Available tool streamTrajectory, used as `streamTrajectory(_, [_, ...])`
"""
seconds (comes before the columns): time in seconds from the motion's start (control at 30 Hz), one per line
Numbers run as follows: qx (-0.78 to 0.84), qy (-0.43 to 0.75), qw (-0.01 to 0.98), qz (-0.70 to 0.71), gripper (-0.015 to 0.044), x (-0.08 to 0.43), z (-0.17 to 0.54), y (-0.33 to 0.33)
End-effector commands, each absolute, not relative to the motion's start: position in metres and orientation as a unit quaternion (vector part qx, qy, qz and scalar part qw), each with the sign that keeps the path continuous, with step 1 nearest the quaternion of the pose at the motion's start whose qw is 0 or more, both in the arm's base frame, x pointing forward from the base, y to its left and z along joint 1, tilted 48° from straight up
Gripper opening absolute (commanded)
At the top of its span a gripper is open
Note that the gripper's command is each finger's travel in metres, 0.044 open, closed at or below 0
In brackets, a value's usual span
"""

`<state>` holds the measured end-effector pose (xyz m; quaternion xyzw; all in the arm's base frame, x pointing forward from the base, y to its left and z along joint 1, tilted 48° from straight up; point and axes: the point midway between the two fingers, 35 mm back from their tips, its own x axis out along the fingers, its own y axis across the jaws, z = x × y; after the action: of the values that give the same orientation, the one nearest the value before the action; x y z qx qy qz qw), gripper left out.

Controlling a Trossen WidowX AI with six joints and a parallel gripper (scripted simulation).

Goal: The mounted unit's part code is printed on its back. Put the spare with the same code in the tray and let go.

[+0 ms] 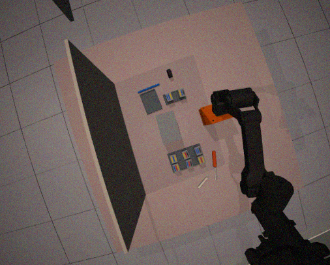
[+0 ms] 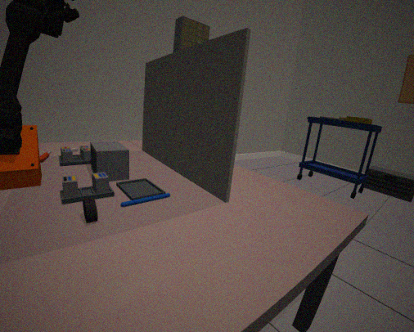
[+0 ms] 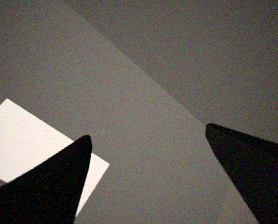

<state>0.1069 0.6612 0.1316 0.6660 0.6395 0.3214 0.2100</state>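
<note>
My gripper [image 2: 73,15] [image 3: 149,135] is open and empty, high above the table. The tray [image 1: 150,102] [image 2: 141,189] is flat, dark grey and empty. Labelled grey spares stand in two racks. The smaller rack [image 1: 175,96] [image 2: 87,192] holds a spare [image 1: 169,96] [image 2: 69,186] at one end and another spare [image 1: 181,93] [image 2: 100,184] at the other. The larger rack [image 1: 181,161] [image 2: 75,162] holds several, with blue, yellow and red marks on top. A grey box [image 1: 169,127] [image 2: 110,161] and an orange block [image 1: 209,117] [image 2: 20,165] stand near; which is the mounted unit I cannot tell. No part code is readable.
A tall dark panel [image 1: 104,140] [image 2: 192,110] stands beyond the tray. A blue bar [image 1: 149,88] [image 2: 145,199] lies along the tray's edge. A small black object [image 1: 169,73] [image 2: 90,209], an orange-handled screwdriver [image 1: 214,158] [image 2: 44,157] and a white stick [image 1: 203,182] are on the table.
</note>
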Motion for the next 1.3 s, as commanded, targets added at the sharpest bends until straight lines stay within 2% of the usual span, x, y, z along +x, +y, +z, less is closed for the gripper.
streamTrajectory(0.0, [0.666,0.64,0.21,0.321,0.0426,0.107,0.132,0.661])
streamTrajectory(0.23, [0.67,0.632,0.23,0.314,0.044,0.118,0.127,0.661])
streamTrajectory(0.57, [0.644,0.536,0.516,0.179,0.044,0.262,0.062,0.609])
streamTrajectory(0.77, [0.545,0.493,0.674,0.069,0.044,0.332,0.026,0.537])
streamTrajectory(0.93, [0.42,0.477,0.771,-0.027,0.044,0.37,0.007,0.46])
streamTrajectory(1.1, [0.267,0.482,0.827,-0.117,0.044,0.391,0.002,0.373])
streamTrajectory(1.27, [0.095,0.507,0.835,-0.193,0.044,0.396,0.012,0.284])
